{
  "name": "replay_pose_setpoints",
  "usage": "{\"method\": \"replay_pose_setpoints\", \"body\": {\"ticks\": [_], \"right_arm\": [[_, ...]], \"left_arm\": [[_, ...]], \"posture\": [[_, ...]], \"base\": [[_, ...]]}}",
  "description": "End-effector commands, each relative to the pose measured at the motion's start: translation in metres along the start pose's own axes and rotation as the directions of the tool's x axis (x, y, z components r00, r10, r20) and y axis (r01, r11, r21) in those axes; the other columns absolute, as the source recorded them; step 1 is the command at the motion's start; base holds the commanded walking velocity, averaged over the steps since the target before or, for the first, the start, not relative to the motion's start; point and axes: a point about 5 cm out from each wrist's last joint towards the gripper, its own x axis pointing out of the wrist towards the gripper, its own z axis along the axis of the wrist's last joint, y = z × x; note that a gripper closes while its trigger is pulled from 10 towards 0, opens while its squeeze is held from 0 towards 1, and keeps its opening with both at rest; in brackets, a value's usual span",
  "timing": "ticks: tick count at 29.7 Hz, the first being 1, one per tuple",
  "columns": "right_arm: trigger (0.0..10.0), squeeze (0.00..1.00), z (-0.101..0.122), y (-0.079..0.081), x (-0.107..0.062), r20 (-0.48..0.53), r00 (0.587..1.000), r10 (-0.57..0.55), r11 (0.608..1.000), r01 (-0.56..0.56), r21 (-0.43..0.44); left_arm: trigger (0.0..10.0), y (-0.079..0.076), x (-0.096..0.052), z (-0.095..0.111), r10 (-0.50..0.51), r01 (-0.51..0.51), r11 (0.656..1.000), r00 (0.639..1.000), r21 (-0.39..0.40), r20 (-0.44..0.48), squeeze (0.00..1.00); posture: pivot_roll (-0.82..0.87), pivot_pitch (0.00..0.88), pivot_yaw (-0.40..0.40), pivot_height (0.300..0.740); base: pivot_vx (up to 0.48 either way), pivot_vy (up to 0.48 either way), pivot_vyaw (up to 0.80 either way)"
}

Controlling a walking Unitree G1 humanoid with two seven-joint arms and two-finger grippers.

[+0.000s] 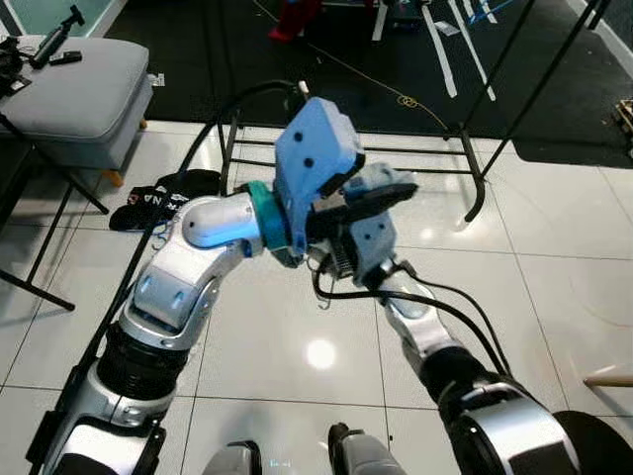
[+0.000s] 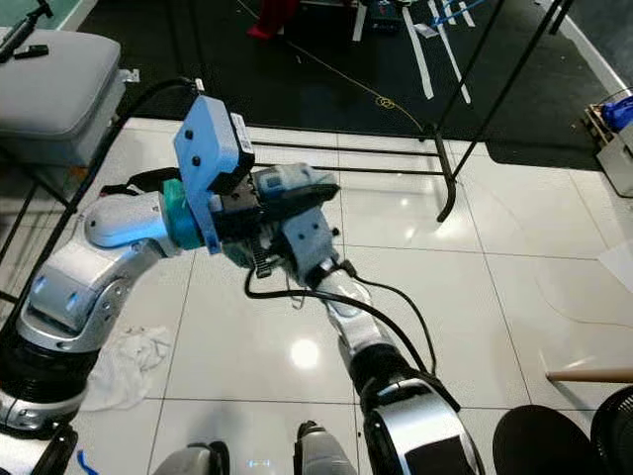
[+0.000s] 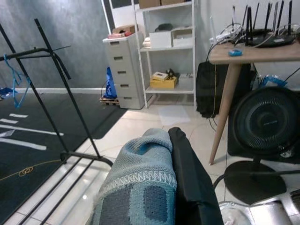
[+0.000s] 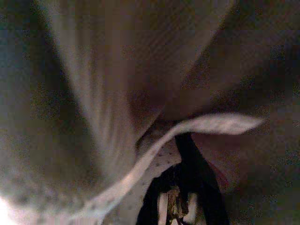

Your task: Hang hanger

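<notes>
While no hanger can be made out for certain at the claws, a thin blue hanger-like shape (image 3: 13, 86) hangs from the top bar of the black rack (image 3: 70, 98), at its far end; too small to confirm.

Both arms are crossed on the near side of the rack, above the white tile floor (image 1: 554, 297).
- Left claw (image 3: 174, 140): pressed against grey-blue knit cloth (image 3: 140, 178) with a black strip beside it. Cannot tell whether it is released, clenched or grasping.
- Right claw (image 4: 178, 197): buried in pale folded fabric, picture very dark. State: cannot tell.

Judgement: the claws are close together, with no hanger seen in them; hanging not yet done. Next move calls for uncrossing the arms, picking up a hanger and getting its hook over the top bar.

Hidden or unclear:
1. The hanger's hook, if held, is covered by the blue wrist housing (image 1: 312, 158).
2. The rack's top bar is cut off in the head views.

Further from the rack: a black garment (image 1: 163, 198) on the floor, a grey stool (image 1: 79, 84), a fan (image 3: 267, 126) under a wooden table (image 3: 253, 51).
</notes>
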Motion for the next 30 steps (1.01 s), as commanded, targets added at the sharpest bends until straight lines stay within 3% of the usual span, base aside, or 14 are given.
{"method": "replay_pose_setpoints", "body": {"ticks": [1,4,5,12,18,22,30], "right_arm": [[0.0,0.0,-0.008,0.003,-0.003,-0.052,0.999,0.013,1.0,-0.013,0.005],[0.0,0.0,-0.008,0.004,0.0,-0.068,0.997,0.023,1.0,-0.023,-0.004],[0.0,0.0,-0.007,0.006,0.005,-0.101,0.994,0.045,0.999,-0.048,-0.026],[0.0,0.0,-0.005,-0.001,0.013,-0.152,0.988,0.012,0.996,-0.025,-0.084],[0.0,0.0,0.005,-0.014,0.017,-0.086,0.993,-0.077,0.983,0.061,-0.174],[0.0,0.0,0.011,-0.012,0.018,-0.037,0.998,-0.046,0.985,0.039,-0.167],[0.0,0.0,0.007,-0.007,0.02,-0.086,0.996,-0.023,0.974,0.003,-0.226]], "left_arm": [[0.0,-0.002,0.002,0.006,-0.012,0.013,1.0,1.0,-0.024,0.029,0.0],[0.0,-0.003,0.004,0.01,-0.017,0.02,0.998,0.998,-0.055,0.056,0.0],[0.0,-0.005,0.008,0.015,-0.03,0.04,0.994,0.995,-0.101,0.098,0.0],[0.0,-0.013,0.013,0.017,-0.08,0.093,0.986,0.992,-0.14,0.099,0.0],[0.0,-0.018,0.014,0.015,-0.094,0.111,0.976,0.991,-0.189,0.093,0.0],[0.0,-0.021,0.015,0.016,-0.099,0.117,0.972,0.99,-0.206,0.096,0.0],[0.0,-0.018,0.017,0.022,-0.08,0.104,0.968,0.99,-0.229,0.114,0.0]], "posture": [[0.05,0.106,-0.01,0.74],[0.05,0.108,-0.012,0.74],[0.05,0.115,-0.016,0.74],[0.05,0.124,-0.019,0.74],[0.05,0.126,-0.017,0.74],[0.05,0.127,-0.018,0.74],[0.06,0.128,-0.019,0.74]], "base": [[0.0,0.0,0.0],[0.0,0.0,0.0],[0.0,0.0,0.0],[0.0,0.0,0.0],[0.0,0.0,0.0],[0.0,0.0,0.0],[0.0,0.0,0.0]]}}
